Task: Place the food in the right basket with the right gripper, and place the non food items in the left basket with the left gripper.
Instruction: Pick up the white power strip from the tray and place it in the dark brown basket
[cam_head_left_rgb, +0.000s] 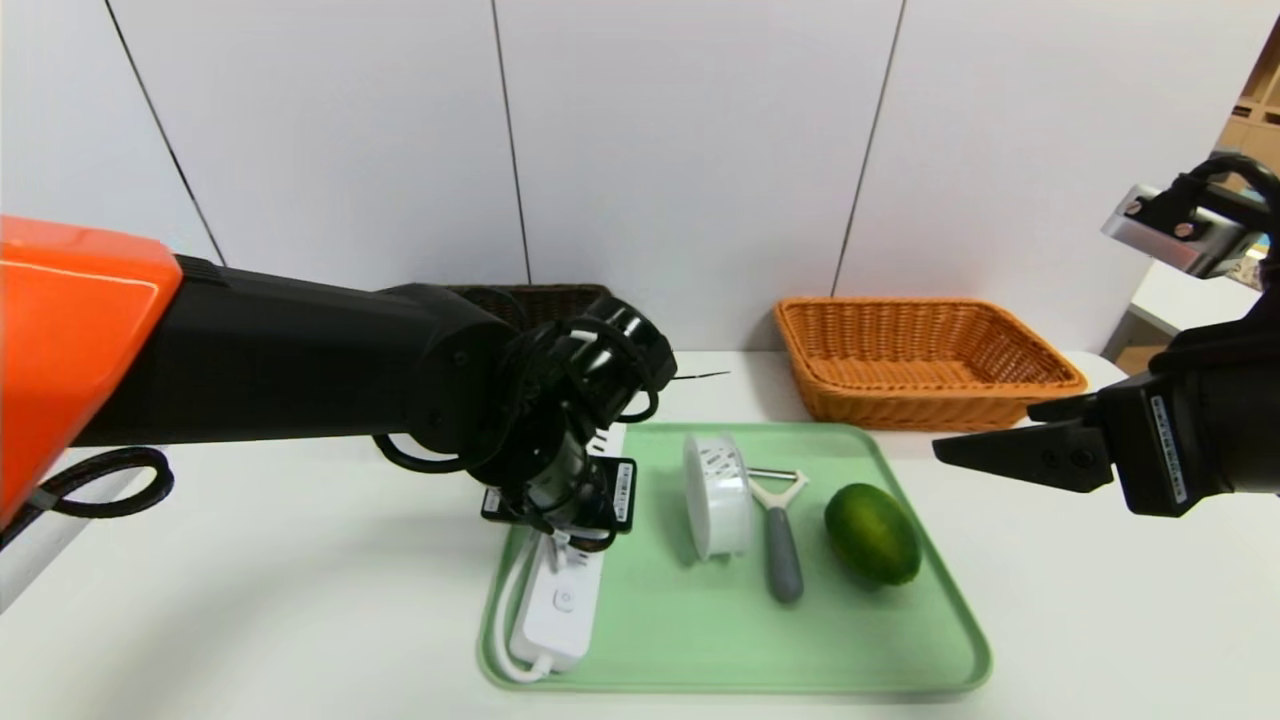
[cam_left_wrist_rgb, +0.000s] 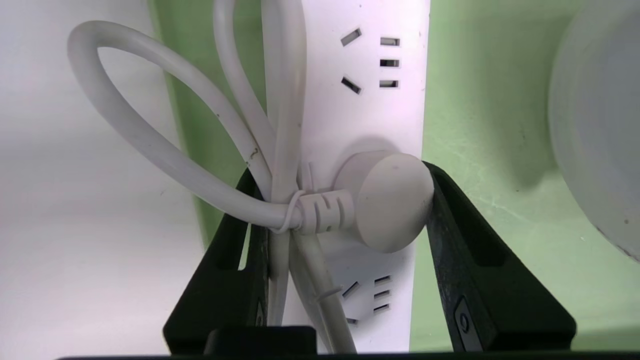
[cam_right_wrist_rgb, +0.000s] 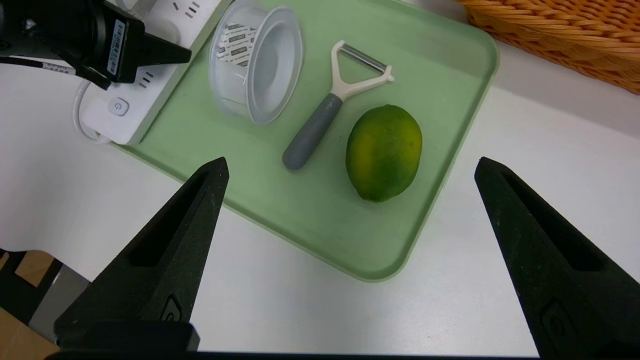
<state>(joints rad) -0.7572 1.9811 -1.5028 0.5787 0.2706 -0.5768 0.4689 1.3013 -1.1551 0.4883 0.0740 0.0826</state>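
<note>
Left wrist view: left gripper (cam_left_wrist_rgb: 338, 169) straddling power strip (cam_left_wrist_rgb: 365, 115), can't tell if gripping; right gripper (cam_right_wrist_rgb: 352, 160) hovering wide open.

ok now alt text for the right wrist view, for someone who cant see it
The open right gripper hangs over a green tray holding a green fruit, a peeler and a clear tub. Beyond are the left gripper at a white power strip and an orange basket.
</note>
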